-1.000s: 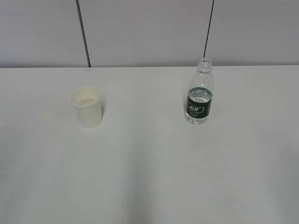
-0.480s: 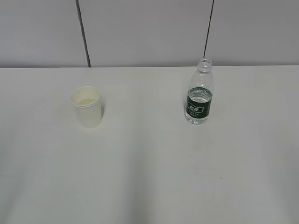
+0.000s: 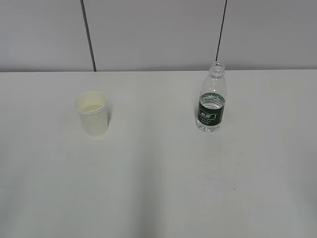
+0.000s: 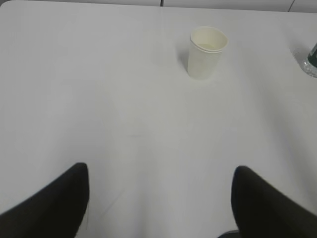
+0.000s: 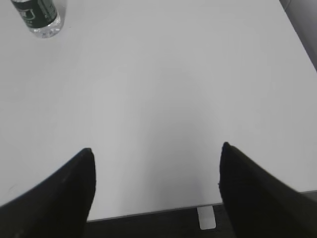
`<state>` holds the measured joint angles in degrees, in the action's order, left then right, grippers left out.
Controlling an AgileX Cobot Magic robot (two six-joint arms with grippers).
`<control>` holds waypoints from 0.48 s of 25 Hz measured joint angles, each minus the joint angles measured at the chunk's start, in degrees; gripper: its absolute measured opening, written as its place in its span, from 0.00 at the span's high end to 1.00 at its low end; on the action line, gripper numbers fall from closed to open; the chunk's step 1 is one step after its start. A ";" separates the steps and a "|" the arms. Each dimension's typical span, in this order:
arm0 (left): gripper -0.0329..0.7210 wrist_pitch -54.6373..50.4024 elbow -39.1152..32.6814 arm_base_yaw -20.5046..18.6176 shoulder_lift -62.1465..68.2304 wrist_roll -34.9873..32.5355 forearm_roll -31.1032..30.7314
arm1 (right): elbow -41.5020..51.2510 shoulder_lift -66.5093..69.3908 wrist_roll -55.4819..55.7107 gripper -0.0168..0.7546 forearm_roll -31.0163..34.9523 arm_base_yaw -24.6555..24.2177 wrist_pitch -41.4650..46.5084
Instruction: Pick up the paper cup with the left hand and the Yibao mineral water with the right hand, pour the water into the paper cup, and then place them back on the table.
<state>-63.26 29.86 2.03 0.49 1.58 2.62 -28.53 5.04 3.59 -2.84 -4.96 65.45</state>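
Note:
The cream-white paper cup [image 3: 91, 113] stands upright on the white table [image 3: 158, 173], left of centre. It also shows in the left wrist view [image 4: 206, 52], far ahead of my open, empty left gripper [image 4: 161, 171]. The Yibao mineral water bottle [image 3: 213, 98], clear with a dark green label and no cap, stands upright at the right. Its base shows at the top left of the right wrist view [image 5: 38, 17], far from my open, empty right gripper [image 5: 156, 151]. Neither arm shows in the exterior view.
A grey panelled wall [image 3: 158, 34] runs behind the table. The table's near edge [image 5: 148, 212] shows in the right wrist view, with a small white tag [image 5: 205, 217] below it. The bottle's edge shows at the right of the left wrist view [image 4: 312, 59].

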 joint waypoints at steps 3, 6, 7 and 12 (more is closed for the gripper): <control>0.26 -0.06 0.00 -0.79 -1.21 0.00 0.00 | 0.00 -3.04 0.00 0.24 0.00 -0.64 0.00; 0.27 -0.12 0.00 -0.91 -1.50 0.00 0.11 | 0.00 -5.69 0.00 0.24 0.00 -0.77 0.00; 0.27 -0.12 0.00 -0.91 -1.47 0.00 0.11 | 0.00 -5.92 0.00 0.24 0.00 -0.86 0.11; 0.27 -0.12 0.00 -0.96 -1.51 0.00 0.24 | 0.00 -6.02 0.00 0.24 -0.09 -0.86 0.11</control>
<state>-63.38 29.86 1.08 -1.02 1.58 2.86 -28.53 -0.97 3.59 -2.93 -5.82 65.56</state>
